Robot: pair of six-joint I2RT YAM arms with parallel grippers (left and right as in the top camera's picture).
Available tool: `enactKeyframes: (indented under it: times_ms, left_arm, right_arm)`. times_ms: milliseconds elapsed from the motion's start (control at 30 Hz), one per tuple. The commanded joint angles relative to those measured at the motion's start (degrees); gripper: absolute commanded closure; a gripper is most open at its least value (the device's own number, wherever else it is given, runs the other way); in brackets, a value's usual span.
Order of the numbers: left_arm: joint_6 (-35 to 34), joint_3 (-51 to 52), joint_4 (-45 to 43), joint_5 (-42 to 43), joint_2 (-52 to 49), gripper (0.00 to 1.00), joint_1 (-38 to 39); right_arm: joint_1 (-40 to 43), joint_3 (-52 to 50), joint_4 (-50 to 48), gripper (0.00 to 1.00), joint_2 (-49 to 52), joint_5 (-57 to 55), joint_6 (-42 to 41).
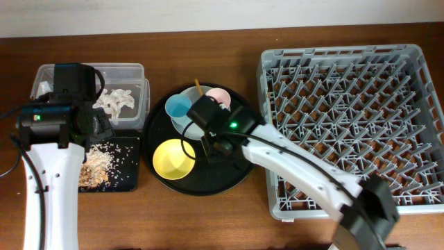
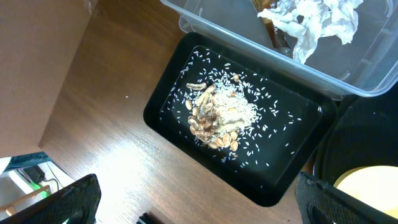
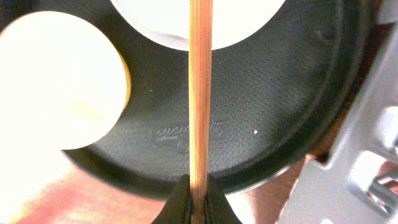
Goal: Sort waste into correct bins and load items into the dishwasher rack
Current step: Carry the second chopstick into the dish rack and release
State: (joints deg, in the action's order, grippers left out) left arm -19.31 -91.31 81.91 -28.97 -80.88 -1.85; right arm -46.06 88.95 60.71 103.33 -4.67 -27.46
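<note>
My right gripper (image 3: 199, 198) is shut on the wooden chopsticks (image 3: 199, 93), which run straight ahead over the round black tray toward the pale plate (image 3: 199, 22). From overhead, that gripper (image 1: 211, 144) hangs beside the yellow bowl (image 1: 173, 158), and the chopsticks' far tip (image 1: 198, 86) shows between the blue cup (image 1: 179, 106) and the pink cup (image 1: 218, 97). My left gripper (image 2: 208, 208) is open and empty above the shallow black tray (image 2: 168, 106) of food scraps (image 2: 217, 115). Crumpled tissue (image 2: 323, 22) lies in the clear tub (image 2: 261, 43).
The grey dishwasher rack (image 1: 347, 125) fills the right side, its corner (image 3: 367, 168) close to my right gripper. The round black tray (image 1: 201, 182) holds the bowl, cups and plate. The tub (image 1: 125, 69) and black tray (image 1: 132, 177) sit at the left.
</note>
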Motion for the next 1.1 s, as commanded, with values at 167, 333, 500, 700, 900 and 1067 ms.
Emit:
enactKeyframes:
  times_ms: [167, 333, 500, 700, 900, 1067]
  left_arm:
    - [0.3, -0.6, 0.0, -0.6, 0.7, 0.01, -0.2]
    - [0.3, -0.6, 0.0, -0.6, 0.7, 0.01, -0.2]
    - [0.3, -0.6, 0.0, -0.6, 0.7, 0.01, -0.2]
    - [0.3, -0.6, 0.0, -0.6, 0.7, 0.01, -0.2]
    - [0.3, -0.6, 0.0, -0.6, 0.7, 0.01, -0.2]
    - [0.3, -0.6, 0.0, -0.6, 0.7, 0.01, -0.2]
  right_arm:
    - [13.3, 1.2, 13.7, 0.96, -7.5, -1.1, 0.2]
    - [20.5, -2.1, 14.6, 0.96, -7.4, -1.2, 0.2]
    - [23.4, -8.5, 11.7, 0.96, -7.4, -1.6, 2.6]
    - [23.4, -10.4, 9.9, 0.95, -7.4, -1.9, 2.6]
    - [23.4, -10.4, 9.5, 0.90, -6.9, -2.5, 2.6]
    - [23.4, -10.4, 9.4, 0.90, -6.4, -3.0, 2.6]
